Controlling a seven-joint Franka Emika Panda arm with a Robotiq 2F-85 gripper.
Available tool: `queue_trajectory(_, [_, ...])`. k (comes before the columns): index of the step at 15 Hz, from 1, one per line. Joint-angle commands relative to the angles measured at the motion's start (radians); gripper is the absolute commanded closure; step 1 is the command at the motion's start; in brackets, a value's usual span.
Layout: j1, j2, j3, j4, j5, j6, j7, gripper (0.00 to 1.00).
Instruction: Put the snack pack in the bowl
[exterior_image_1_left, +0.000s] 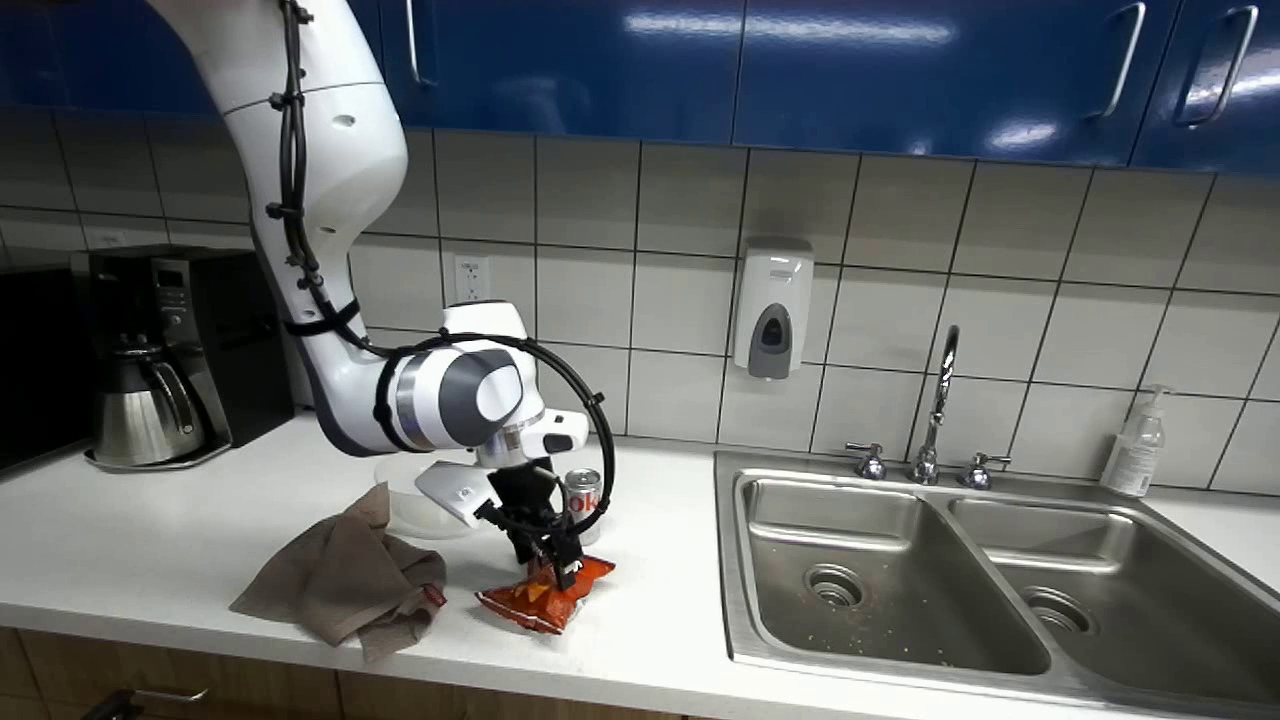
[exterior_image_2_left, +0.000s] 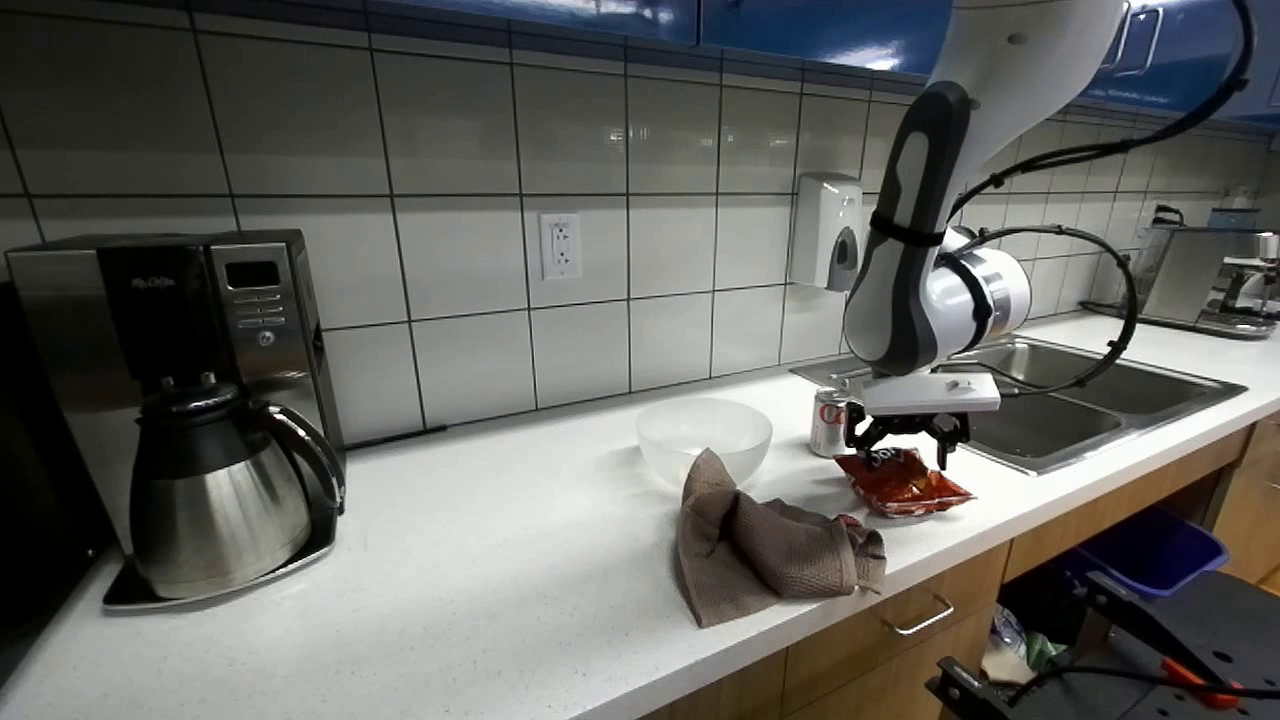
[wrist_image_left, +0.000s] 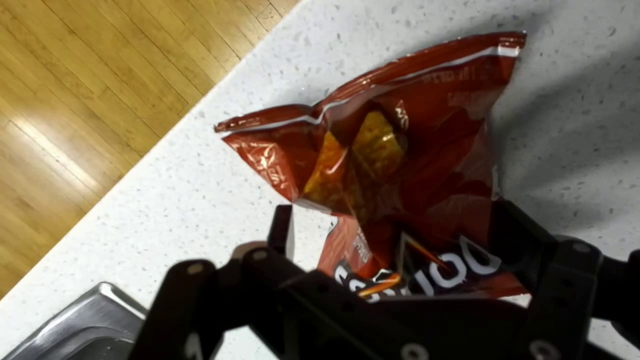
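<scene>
Reach looks done, grasp pending

Round frosted translucent bowl (exterior_image_2_left: 668, 448): well apart from jaws, looks empty. Glossy red pillow-shaped plastic snack pack (wrist_image_left: 425, 172): just under jaws, contact unclear. Black two-fingered gripper (wrist_image_left: 394, 210): spread wide, seems to hold nothing. To do: grasp, carry, release.

- Snack pack (wrist_image_left: 400, 170): glossy red, wrinkled, orange chips and white lettering on its face; lies on its broad side across the middle of the wrist view, crimped edge uppermost.
- Bowl (exterior_image_2_left: 700, 428): translucent, round, upright; just below-right of centre in an exterior view.
</scene>
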Motion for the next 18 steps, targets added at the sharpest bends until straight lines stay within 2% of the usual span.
queue_trajectory(1, [0.027, -0.003, -0.024, 0.011, 0.038, 0.004, -0.024, 0.00])
queue_trajectory(18, [0.029, -0.085, -0.046, -0.051, 0.051, 0.038, -0.052, 0.00])
